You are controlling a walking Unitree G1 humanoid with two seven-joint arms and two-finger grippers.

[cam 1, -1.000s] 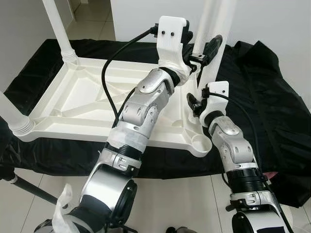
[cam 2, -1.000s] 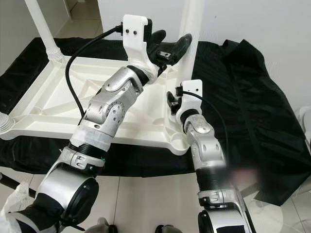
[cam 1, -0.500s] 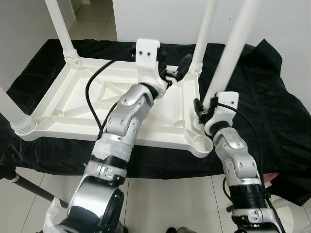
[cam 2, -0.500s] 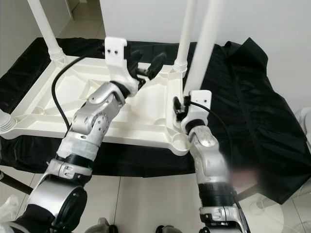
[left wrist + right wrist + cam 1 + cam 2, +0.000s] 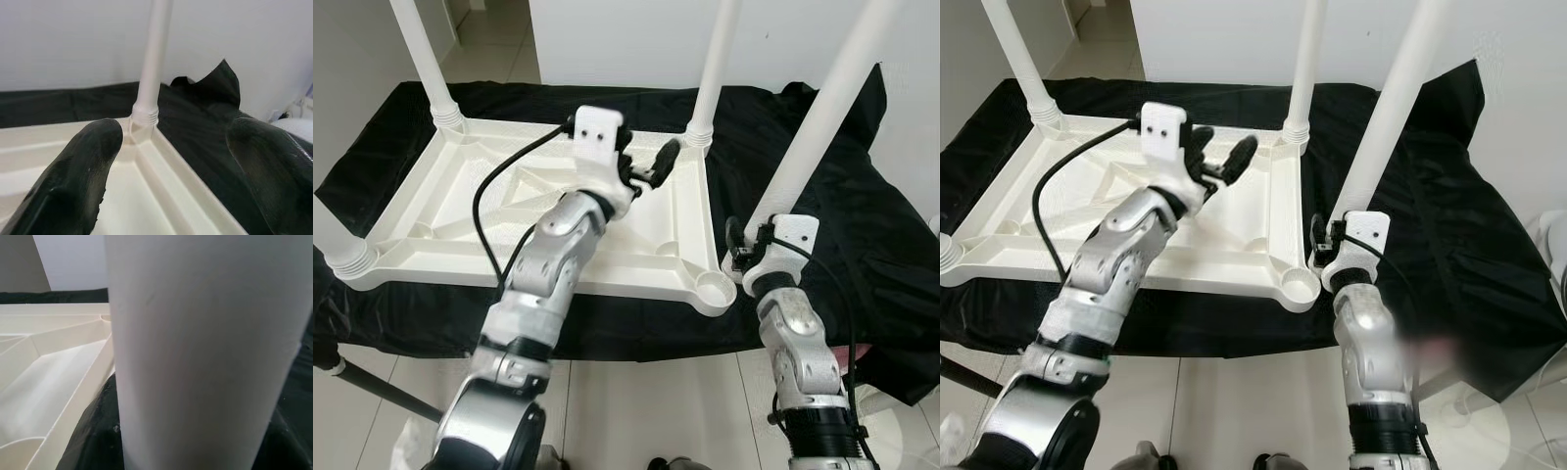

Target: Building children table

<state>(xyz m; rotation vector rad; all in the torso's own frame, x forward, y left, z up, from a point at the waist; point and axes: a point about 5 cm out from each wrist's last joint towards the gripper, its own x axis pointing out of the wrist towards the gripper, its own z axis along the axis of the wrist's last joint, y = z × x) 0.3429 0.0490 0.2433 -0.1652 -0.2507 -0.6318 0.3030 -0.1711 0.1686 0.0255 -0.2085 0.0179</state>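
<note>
A white plastic table point(image 5: 460, 211) lies upside down on a black cloth point(image 5: 862, 235) across the middle of the frame, its ribbed underside facing up. Three legs already stand in its corner sockets: one at the upper left point(image 5: 423, 59), one at the upper middle point(image 5: 710, 69), and one at the left edge point(image 5: 331, 230). The near right socket point(image 5: 712, 288), just right of center, is an open round cup with no leg in it.

The left gripper point(image 5: 646, 168) hangs over the tabletop's right half, above center, its two black fingers point(image 5: 73, 181) spread wide with nothing between them. In the left wrist view the far right leg point(image 5: 151, 63) stands beyond the gap.

The right gripper point(image 5: 744, 247) sits at the right of center, just beside the open socket and over the cloth. It pinches the lower end of the fourth leg point(image 5: 822, 113), which leans up and to the right toward the upper right corner. That leg's foot is off the table, close to the socket but not in it. In the right wrist view the white tube point(image 5: 205, 357) stands right against the camera.
</note>
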